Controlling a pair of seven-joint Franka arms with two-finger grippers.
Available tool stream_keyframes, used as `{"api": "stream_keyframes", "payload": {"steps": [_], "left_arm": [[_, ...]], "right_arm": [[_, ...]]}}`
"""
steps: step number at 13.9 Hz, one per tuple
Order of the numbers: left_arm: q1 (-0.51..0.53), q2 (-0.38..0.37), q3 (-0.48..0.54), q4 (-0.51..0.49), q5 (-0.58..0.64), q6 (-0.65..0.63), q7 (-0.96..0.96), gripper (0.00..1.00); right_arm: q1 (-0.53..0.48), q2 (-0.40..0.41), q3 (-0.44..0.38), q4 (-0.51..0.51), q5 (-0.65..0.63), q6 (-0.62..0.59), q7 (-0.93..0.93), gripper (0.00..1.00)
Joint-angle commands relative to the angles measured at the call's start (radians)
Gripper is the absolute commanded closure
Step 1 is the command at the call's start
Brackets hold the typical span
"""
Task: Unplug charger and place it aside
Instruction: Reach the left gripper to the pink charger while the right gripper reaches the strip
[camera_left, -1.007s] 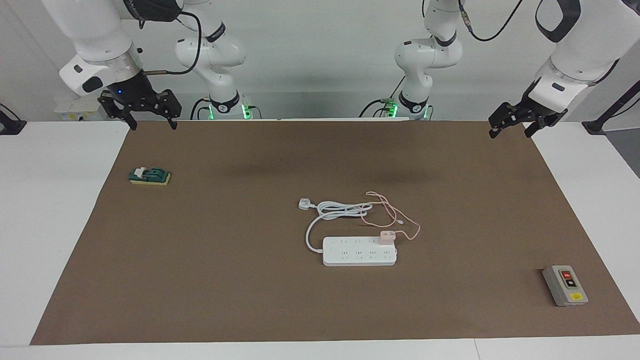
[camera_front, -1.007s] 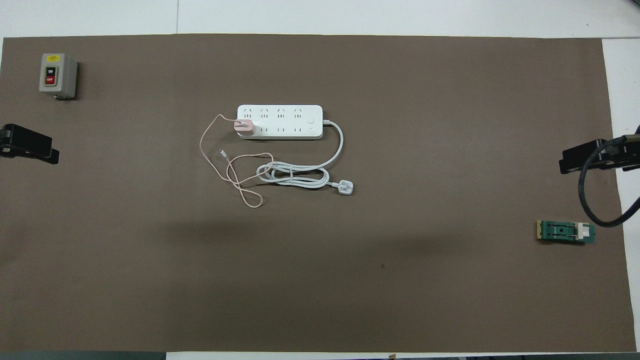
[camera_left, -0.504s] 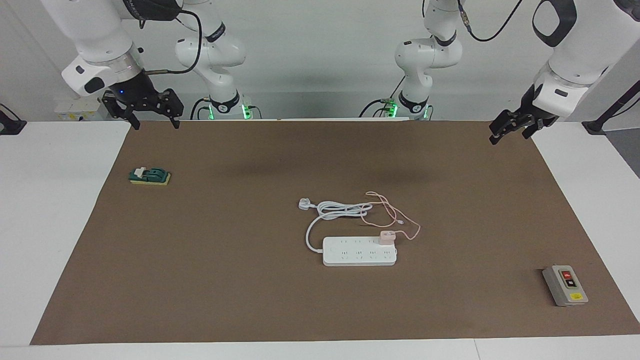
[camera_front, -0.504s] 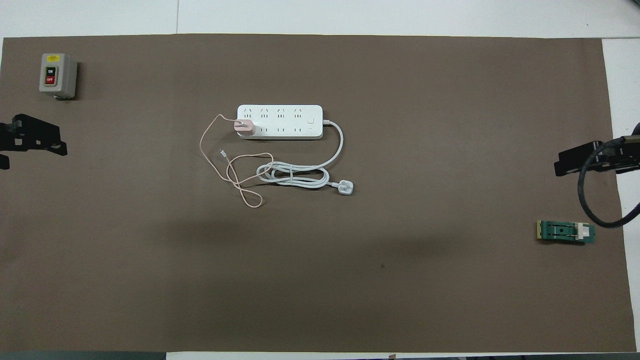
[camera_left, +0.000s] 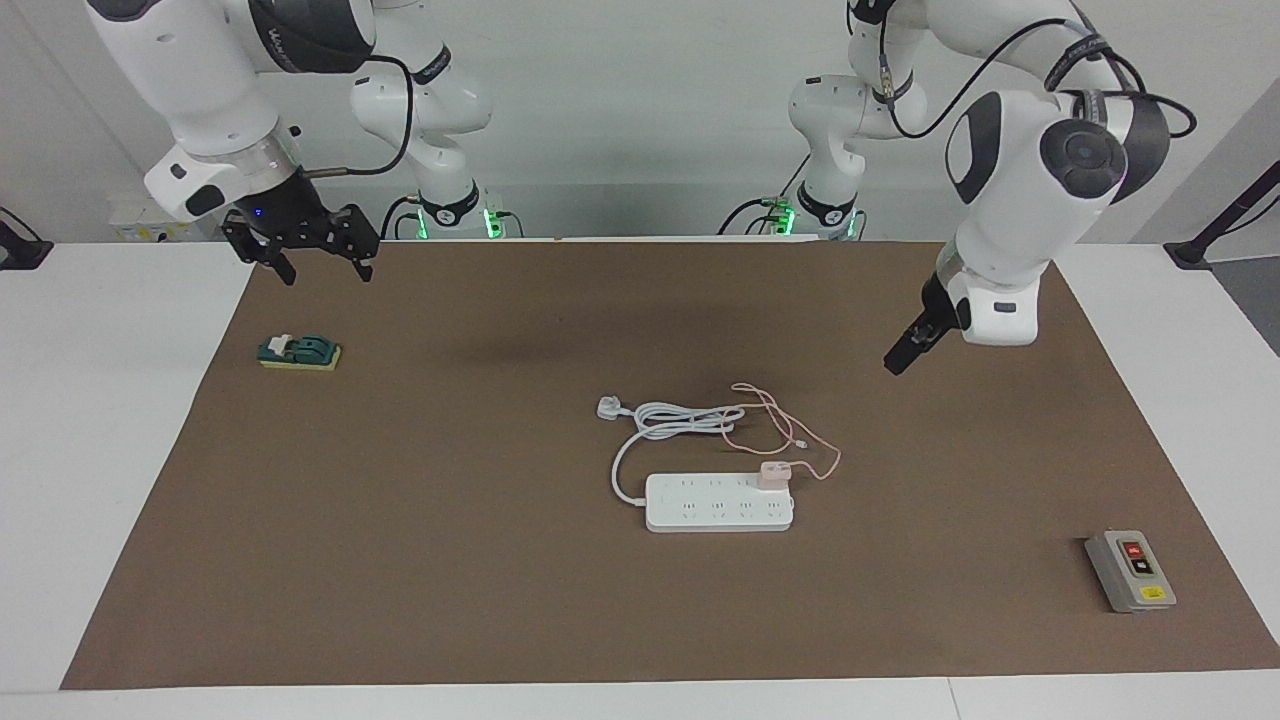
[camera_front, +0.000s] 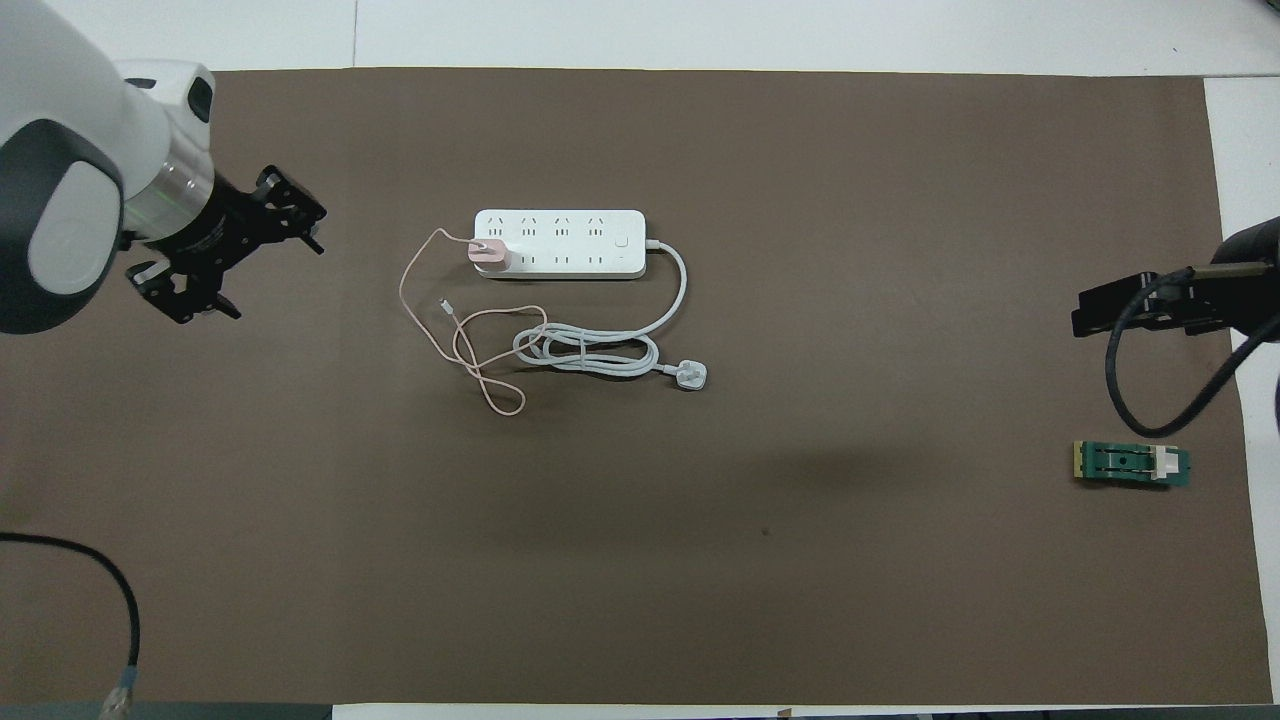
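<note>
Both of my tools hang in the air, fingers spread, holding nothing. My left tool (camera_left: 898, 361) (camera_front: 272, 255) is over bare mat toward the left arm's end of the bench; my right tool (camera_left: 322, 268) waits above the mat's edge.

My charger (camera_left: 774, 474) (camera_front: 489, 254) sits plugged upright into the power strip (camera_left: 719, 503) (camera_front: 560, 243) at its end toward the left arm, the strip's long axis running along the bench.

We see a matt brown mat (camera_left: 400, 560), paper-like; a smooth white plastic strip (camera_left: 719, 503); a pale pink plastic charger (camera_left: 774, 474); glossy white arm shells.
</note>
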Motion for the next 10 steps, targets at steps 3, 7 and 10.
{"api": "stream_keyframes", "payload": {"steps": [3, 7, 10], "left_arm": [[-0.075, 0.212, 0.040, 0.169, -0.009, 0.085, -0.487, 0.00], [-0.106, 0.271, 0.045, 0.167, -0.022, 0.206, -0.735, 0.00], [-0.162, 0.306, 0.047, 0.123, -0.018, 0.312, -0.818, 0.00]], "right_arm": [[0.075, 0.089, 0.013, -0.057, 0.017, 0.125, 0.273, 0.00], [0.155, 0.200, 0.014, -0.057, 0.123, 0.267, 0.566, 0.00], [0.231, 0.287, 0.014, -0.055, 0.256, 0.402, 0.770, 0.00]]}}
